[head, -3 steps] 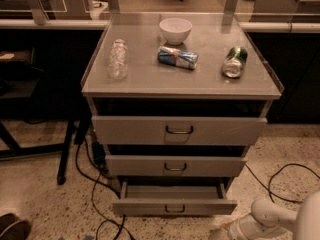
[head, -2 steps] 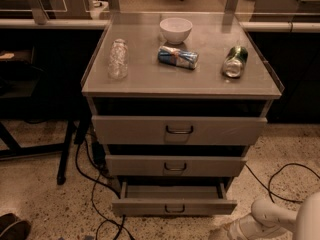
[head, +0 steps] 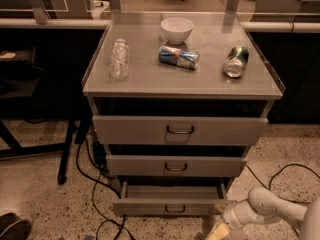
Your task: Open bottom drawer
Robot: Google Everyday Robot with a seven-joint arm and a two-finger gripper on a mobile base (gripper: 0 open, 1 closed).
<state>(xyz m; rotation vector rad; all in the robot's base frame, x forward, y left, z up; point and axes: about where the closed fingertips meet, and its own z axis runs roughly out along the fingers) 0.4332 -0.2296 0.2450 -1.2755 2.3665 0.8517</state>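
The bottom drawer (head: pixel 172 206) is the lowest and narrowest of three grey metal drawers. It stands pulled out, with its plain grey tray (head: pixel 172 191) showing and a small dark wire handle (head: pixel 175 209) at the centre of its front. My gripper (head: pixel 216 232) is at the bottom edge of the view, low and in front of the drawer's right end, on a white arm (head: pixel 265 209) coming in from the lower right. It is apart from the handle.
The middle drawer (head: pixel 176 166) and top drawer (head: pixel 180 130) sit above. On the cabinet top are a clear bottle (head: pixel 119 59), a white bowl (head: pixel 176 30), a blue can (head: pixel 179 57) and a green can (head: pixel 235 61), both lying down. Cables (head: pixel 95 184) trail on the floor at left and right.
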